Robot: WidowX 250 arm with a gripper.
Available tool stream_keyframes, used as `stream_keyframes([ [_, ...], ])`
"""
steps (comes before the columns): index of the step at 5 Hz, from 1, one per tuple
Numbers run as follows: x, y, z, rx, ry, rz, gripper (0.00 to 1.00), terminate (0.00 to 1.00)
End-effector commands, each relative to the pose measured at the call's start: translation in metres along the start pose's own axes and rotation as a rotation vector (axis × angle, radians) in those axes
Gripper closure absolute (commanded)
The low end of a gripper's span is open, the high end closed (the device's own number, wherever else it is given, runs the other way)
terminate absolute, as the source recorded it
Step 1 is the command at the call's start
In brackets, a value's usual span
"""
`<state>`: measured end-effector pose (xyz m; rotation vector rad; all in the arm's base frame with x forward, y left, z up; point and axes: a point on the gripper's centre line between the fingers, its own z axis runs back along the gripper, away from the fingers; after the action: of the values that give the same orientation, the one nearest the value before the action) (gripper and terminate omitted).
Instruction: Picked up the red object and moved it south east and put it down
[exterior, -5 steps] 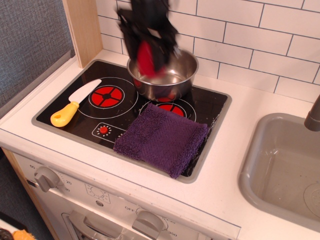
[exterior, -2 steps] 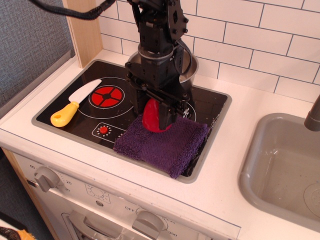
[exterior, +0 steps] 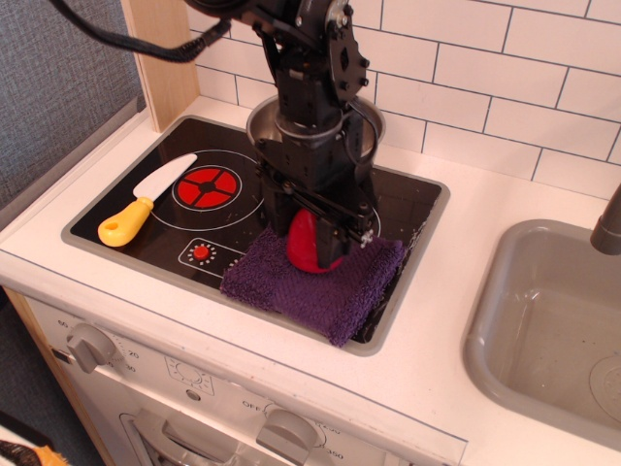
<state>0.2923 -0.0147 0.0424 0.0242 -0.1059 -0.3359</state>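
The red object [exterior: 309, 246] is a small glossy red toy, held low over the purple cloth [exterior: 315, 283] on the toy stove; I cannot tell if it touches the cloth. My black gripper [exterior: 315, 238] comes down from above and is shut on the red object, with a finger on each side of it. The arm hides most of the steel pot [exterior: 361, 126] behind it at the back of the stove.
A toy knife [exterior: 144, 201] with a yellow handle lies on the left of the black stove top [exterior: 209, 184]. A grey sink [exterior: 548, 325] is at the right. The white tiled wall stands behind, and a wooden post [exterior: 160, 53] at the back left.
The gripper carried the red object out of the pot, forward and to the right, and lowered it to the purple cloth.
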Motion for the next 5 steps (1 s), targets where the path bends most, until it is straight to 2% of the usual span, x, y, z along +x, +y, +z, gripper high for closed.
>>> stream_keyframes([
  [1,-0.002,0.001,0.003,0.009,-0.006,-0.027,0.0,0.0],
  [2,-0.003,0.007,0.01,0.018,-0.019,-0.002,0.0,0.0],
  [4,0.004,0.007,0.048,0.076,-0.067,0.049,0.0,0.0],
  [5,0.004,0.003,0.054,0.037,-0.064,0.091,0.0,0.0],
])
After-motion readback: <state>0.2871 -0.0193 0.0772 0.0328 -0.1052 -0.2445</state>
